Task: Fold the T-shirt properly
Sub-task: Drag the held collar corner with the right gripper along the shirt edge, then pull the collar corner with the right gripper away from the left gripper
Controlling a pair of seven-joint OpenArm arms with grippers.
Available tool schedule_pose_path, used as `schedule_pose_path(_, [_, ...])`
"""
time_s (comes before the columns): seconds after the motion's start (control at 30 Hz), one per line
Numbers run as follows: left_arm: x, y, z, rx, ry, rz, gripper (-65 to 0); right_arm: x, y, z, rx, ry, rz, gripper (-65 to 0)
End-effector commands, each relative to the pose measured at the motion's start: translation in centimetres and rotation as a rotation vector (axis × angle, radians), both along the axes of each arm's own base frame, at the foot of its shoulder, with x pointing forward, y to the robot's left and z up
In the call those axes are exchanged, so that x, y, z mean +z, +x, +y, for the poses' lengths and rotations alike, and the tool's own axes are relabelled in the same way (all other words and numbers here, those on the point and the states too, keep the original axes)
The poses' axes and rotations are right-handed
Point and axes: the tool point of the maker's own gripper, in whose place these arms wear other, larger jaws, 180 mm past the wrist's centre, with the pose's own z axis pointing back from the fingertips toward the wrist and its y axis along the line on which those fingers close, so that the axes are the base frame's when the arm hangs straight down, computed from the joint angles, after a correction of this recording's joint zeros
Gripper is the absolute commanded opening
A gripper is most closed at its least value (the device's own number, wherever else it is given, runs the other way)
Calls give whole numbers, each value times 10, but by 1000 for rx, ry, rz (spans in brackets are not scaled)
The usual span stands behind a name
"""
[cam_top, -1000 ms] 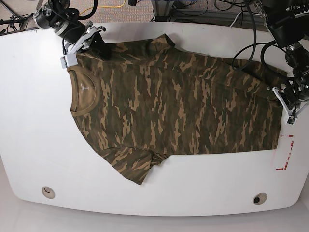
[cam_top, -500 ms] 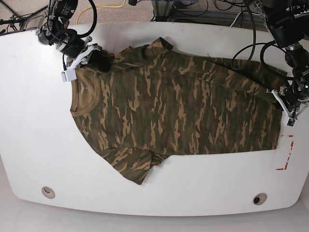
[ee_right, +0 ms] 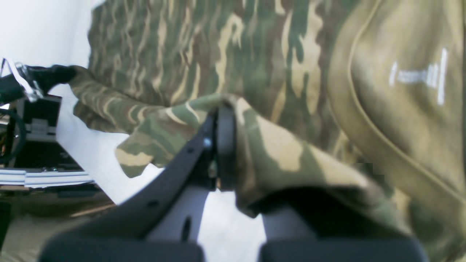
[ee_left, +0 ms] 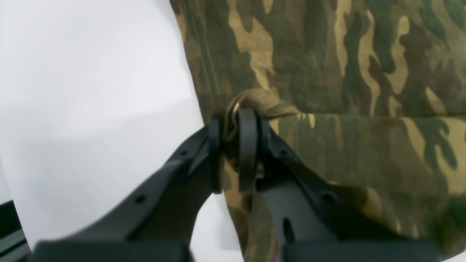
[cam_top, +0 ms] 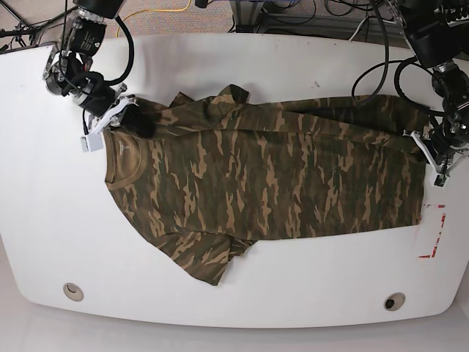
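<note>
Flat on the white bench [cam_top: 44, 220], the T-shirt [cam_top: 271, 176] is spread out. Its shoulder is clamped by the right gripper [ee_right: 218, 120], jaws closed on cloth. Its hem corner is pinched likewise by the left gripper [ee_left: 235, 131].

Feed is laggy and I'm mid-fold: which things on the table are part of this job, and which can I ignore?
Job:
- T-shirt, camouflage, flat on the table
- left pincer, shut on its hem corner
- right pincer, shut on the shoulder beside the collar

Ignore:
- red tape marks at the table's edge
- two round holes near the front edge
- cables beyond the table
</note>
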Motion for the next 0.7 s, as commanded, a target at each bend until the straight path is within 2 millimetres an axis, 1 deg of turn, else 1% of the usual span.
schedule_pose_path(0.0, [13, 8, 4, -13, 17, -44, -607, 13, 16, -8, -1, -1, -52, -650])
schedule_pose_path(0.13, [11, 9, 0, -27, 16, -45, -607, 14, 30, 0, 26, 16, -59, -650])
schedule_pose_path(0.3, [11, 9, 0, -28, 16, -44, -607, 15, 49, -1, 15, 47, -63, -644])
schedule_pose_path(0.4, [11, 9, 0, -28, 16, -44, -607, 11, 58, -5, 4, 68, -48, -596])
schedule_pose_path(0.47, [11, 9, 0, -28, 16, -44, -607, 10, 64, -8, -2, 79, -41, -550])
schedule_pose_path(0.5, [11, 9, 0, -28, 16, -44, -607, 8, 69, -9, -9, 94, -32, -512])
schedule_pose_path(0.6, [12, 10, 0, -28, 16, -47, -607, 4, 77, -9, -19, 125, -16, -439])
schedule_pose_path(0.67, [12, 10, 0, -28, 16, -49, -607, 4, 81, -10, -23, 134, -16, -414])
